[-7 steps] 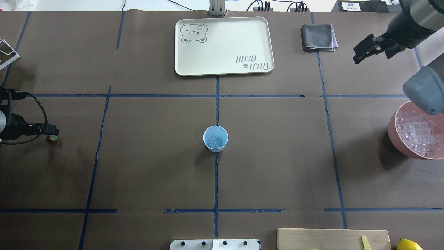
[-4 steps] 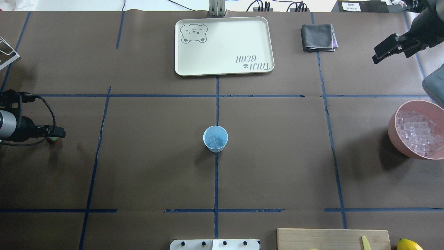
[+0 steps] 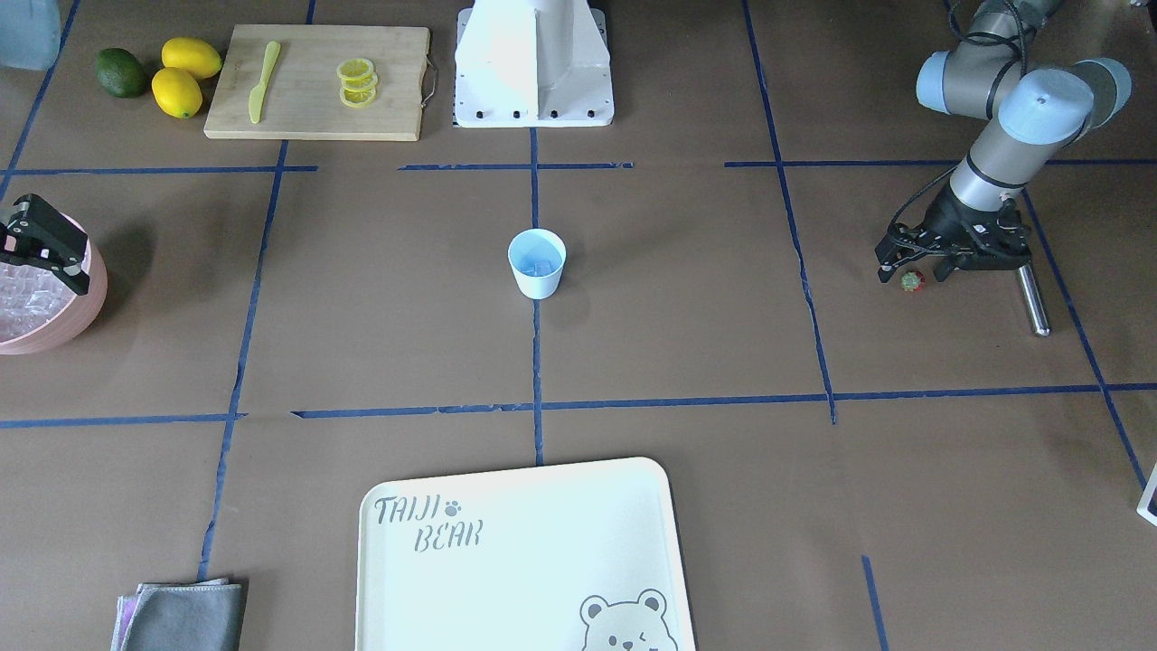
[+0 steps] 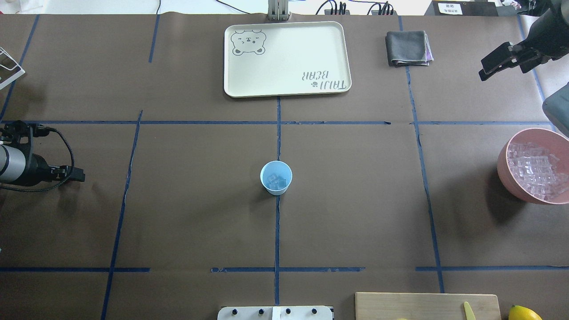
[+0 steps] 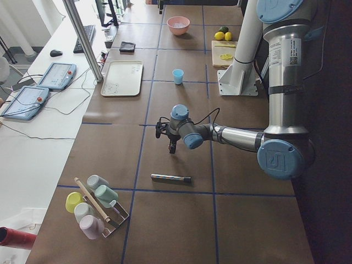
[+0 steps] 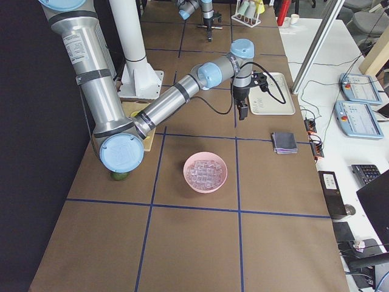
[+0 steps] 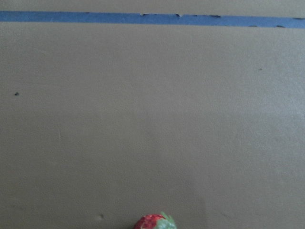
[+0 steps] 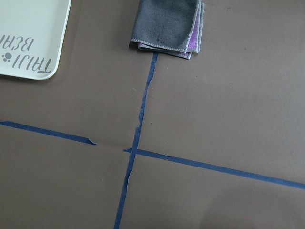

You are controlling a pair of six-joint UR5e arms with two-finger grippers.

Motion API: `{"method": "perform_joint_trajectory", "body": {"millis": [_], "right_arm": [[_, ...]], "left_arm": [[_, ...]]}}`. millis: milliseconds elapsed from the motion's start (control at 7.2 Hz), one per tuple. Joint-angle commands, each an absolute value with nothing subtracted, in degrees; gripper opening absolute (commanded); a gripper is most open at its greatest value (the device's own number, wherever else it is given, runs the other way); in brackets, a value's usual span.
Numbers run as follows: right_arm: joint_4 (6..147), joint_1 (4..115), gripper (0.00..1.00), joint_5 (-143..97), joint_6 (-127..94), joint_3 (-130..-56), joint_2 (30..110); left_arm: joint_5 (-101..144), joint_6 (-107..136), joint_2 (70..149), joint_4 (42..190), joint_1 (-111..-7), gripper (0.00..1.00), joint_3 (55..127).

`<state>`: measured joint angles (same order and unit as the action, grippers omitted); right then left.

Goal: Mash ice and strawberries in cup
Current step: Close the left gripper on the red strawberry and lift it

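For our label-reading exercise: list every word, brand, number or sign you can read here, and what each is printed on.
"TAIJI BEAR": on the cream tray, beside a bear drawing.
White sticker on the left arm: print too small to read.
White sign at the overhead view's top right: blurred, unreadable.

The small red strawberry with a green leafy cap (image 7: 155,223) is cut off at 6 o'clock in the left wrist view; overhead, the left gripper (image 4: 79,175) hides it. The large pink round bowl (image 4: 502,171) is clipped at 3 o'clock there.
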<state>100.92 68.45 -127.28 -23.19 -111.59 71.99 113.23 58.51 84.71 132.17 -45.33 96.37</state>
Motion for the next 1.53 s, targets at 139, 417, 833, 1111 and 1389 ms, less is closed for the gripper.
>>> {"method": "perform_joint_trajectory", "body": {"millis": [139, 417, 833, 1111, 1389], "right_arm": [[101.0, 68.5, 0.99, -127.4, -23.3, -111.7, 72.2], [101.0, 68.6, 0.99, -127.4, -23.2, -111.8, 72.2], [100.9, 69.3, 0.99, -127.9, -23.0, -111.9, 73.6], [100.9, 72.1, 0.99, -128.6, -18.8, -111.5, 76.6], [100.8, 78.4, 0.99, -132.2, -9.0, -109.3, 81.1]], "left_arm": [[113.3, 58.5, 84.8, 131.9, -45.2, 0.69, 96.2], [113.2, 58.5, 84.6, 131.9, -45.3, 0.3, 96.2], [113.7, 58.4, 83.8, 131.7, -46.0, 0.0, 99.2], [113.8, 58.5, 87.1, 113.1, -45.8, 0.0, 112.1], [113.9, 63.4, 104.3, 92.8, -45.1, 0.0, 116.9]]}}
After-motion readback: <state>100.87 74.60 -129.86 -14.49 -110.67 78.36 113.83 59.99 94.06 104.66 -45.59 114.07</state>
